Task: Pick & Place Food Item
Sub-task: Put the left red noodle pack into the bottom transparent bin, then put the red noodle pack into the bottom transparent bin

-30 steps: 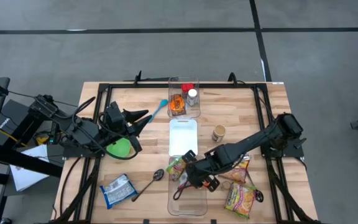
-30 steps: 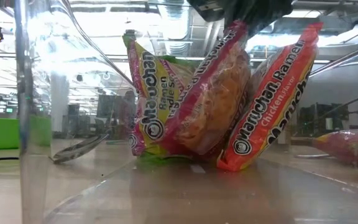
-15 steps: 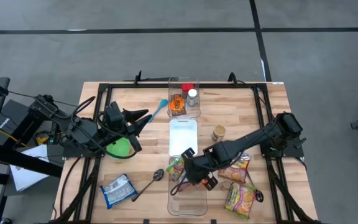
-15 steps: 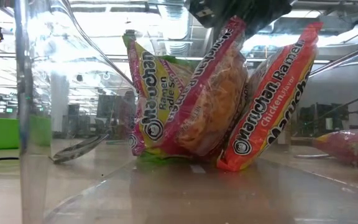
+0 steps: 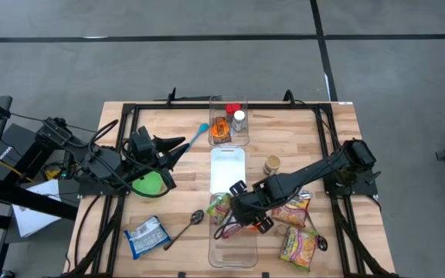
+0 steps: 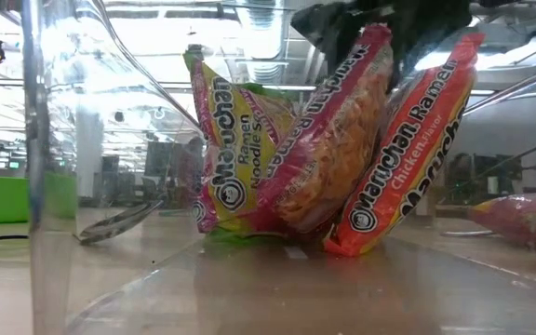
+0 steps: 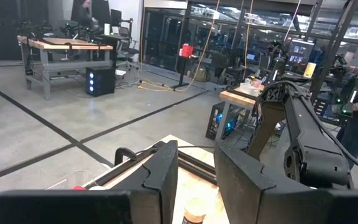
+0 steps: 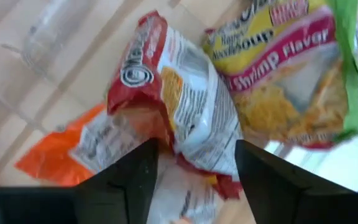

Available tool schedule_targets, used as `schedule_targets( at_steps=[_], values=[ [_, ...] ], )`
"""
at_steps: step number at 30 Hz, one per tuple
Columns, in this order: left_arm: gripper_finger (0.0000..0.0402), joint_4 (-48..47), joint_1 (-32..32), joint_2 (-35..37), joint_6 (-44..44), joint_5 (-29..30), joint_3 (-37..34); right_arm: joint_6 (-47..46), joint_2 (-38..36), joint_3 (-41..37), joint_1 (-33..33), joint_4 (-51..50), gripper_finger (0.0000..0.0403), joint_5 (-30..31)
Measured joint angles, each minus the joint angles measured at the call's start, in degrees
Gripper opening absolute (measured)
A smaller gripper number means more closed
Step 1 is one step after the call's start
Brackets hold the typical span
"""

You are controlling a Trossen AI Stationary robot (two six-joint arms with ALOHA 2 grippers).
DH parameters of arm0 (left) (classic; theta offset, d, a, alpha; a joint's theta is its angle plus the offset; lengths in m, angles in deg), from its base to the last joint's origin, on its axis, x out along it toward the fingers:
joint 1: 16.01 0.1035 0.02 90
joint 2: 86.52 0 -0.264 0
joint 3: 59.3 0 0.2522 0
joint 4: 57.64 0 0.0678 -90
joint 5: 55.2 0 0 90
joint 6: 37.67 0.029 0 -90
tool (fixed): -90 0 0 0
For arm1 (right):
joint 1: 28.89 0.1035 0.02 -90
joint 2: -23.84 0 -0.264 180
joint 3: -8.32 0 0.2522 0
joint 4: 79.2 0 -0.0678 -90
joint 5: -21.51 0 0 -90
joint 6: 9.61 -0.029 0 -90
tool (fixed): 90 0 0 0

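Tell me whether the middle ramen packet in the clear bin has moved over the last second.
Yes. In the low view the middle ramen packet has tipped rightward, its top edge now closer to the chicken-flavor packet, as the right gripper opens above it.

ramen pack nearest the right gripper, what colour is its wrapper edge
Red, on the middle ramen pack standing in the clear plastic bin; low view shows it best.

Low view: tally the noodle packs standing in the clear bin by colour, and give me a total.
green-and-yellow pack: 1
red pack: 1
orange pack: 1
Total: 3
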State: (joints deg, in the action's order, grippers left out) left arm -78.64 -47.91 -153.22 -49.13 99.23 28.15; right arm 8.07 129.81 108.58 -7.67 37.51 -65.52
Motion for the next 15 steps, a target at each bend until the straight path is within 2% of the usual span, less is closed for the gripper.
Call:
schedule_targets(
  at_steps=[7,15],
  values=[
    [0.0099,-0.03,0.02,-0.13,0.01,-0.03,0.0,-1.14,-1.68,0.0,-0.42,-2.96,0.0209,1.6],
    [0.0099,-0.5,0.02,-0.26,0.33,-0.63,0.0,-5.77,-9.5,-0.04,-1.81,-5.54,0.0197,1.59]
  ],
)
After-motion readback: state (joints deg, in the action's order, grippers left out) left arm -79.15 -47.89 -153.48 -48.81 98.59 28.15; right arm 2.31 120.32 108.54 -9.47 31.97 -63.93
